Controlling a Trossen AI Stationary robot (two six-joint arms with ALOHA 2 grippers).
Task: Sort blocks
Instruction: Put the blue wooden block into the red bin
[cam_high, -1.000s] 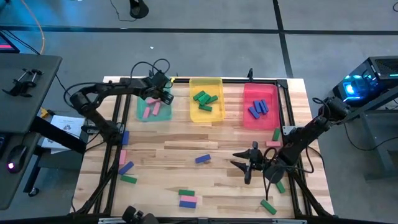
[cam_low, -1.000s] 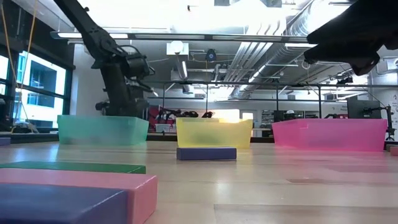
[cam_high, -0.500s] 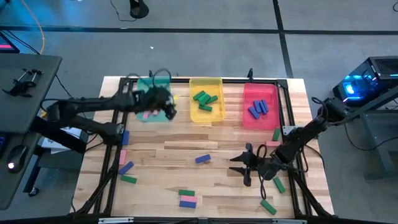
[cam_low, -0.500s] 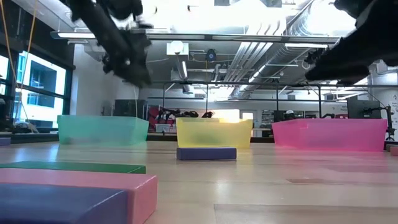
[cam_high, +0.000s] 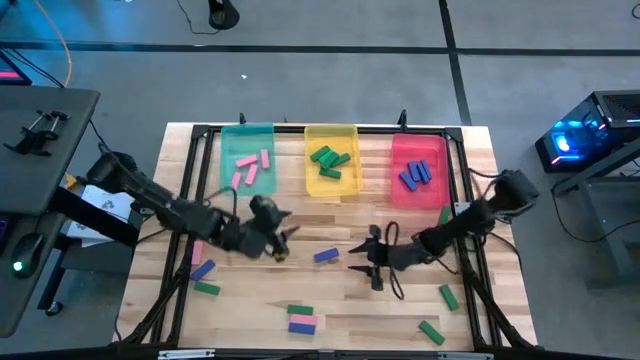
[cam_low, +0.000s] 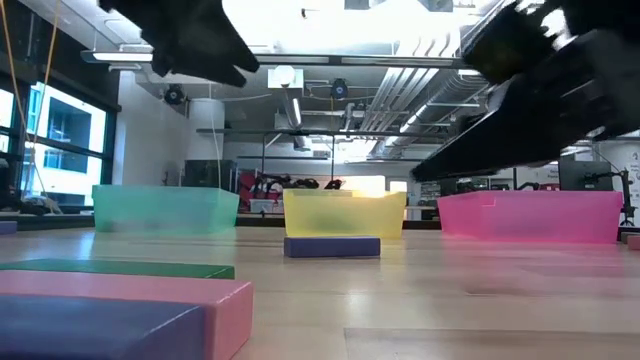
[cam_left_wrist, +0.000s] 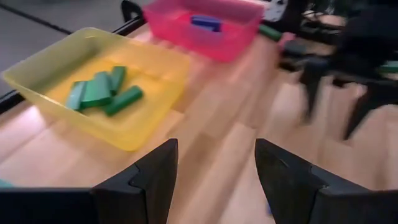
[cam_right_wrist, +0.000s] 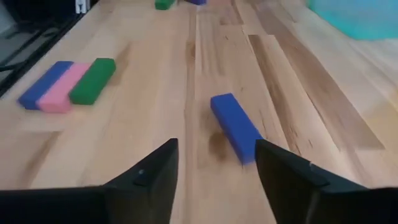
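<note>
Teal tray (cam_high: 247, 175): pink blocks (cam_high: 252, 167). Yellow tray (cam_high: 331, 190) (translucent): green blocks (cam_high: 330, 160). Red tray (cam_high: 416, 195): blue blocks (cam_high: 415, 174).

The left tool (cam_high: 284, 243) swung from teal tray (cam_high: 247, 131) to mid-table (right tool (cam_high: 362, 262) neared).

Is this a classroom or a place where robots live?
It looks most like a robot lab or workshop. Bare pipes and ducts run across the ceiling, the wooden table sits in a black metal frame on a grey floor, and a computer tower glows blue beside it.
</note>
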